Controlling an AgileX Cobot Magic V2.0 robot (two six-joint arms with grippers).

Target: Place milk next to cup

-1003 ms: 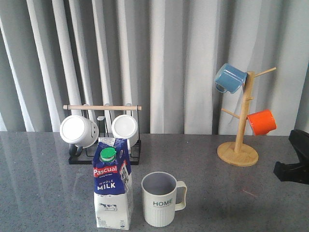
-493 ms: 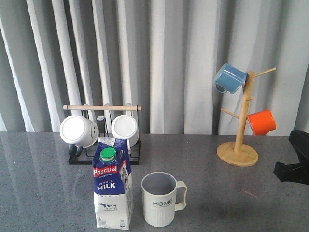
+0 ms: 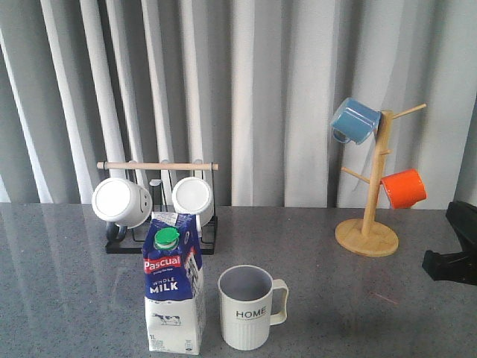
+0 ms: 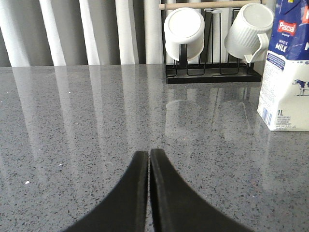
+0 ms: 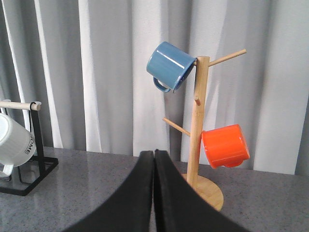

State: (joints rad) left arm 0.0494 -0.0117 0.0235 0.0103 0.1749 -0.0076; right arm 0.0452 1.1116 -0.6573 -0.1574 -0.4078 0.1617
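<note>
The milk (image 3: 174, 287), a blue-and-white carton with a green cap, stands upright near the table's front edge. It also shows in the left wrist view as the milk (image 4: 287, 77). Just to its right, a small gap away, stands the cup (image 3: 247, 307), cream, ribbed, marked "HOME", with its handle to the right. My left gripper (image 4: 148, 152) is shut and empty, low over the table, well off to the carton's left. My right gripper (image 5: 154, 153) is also shut and empty, facing the mug tree; its dark body (image 3: 452, 261) shows at the front view's right edge.
A black rack (image 3: 160, 201) with a wooden bar holds two white mugs (image 3: 121, 202) behind the carton. At back right, a wooden mug tree (image 3: 370, 194) carries a blue mug (image 3: 352, 121) and an orange mug (image 3: 403, 188). Grey curtains hang behind the table.
</note>
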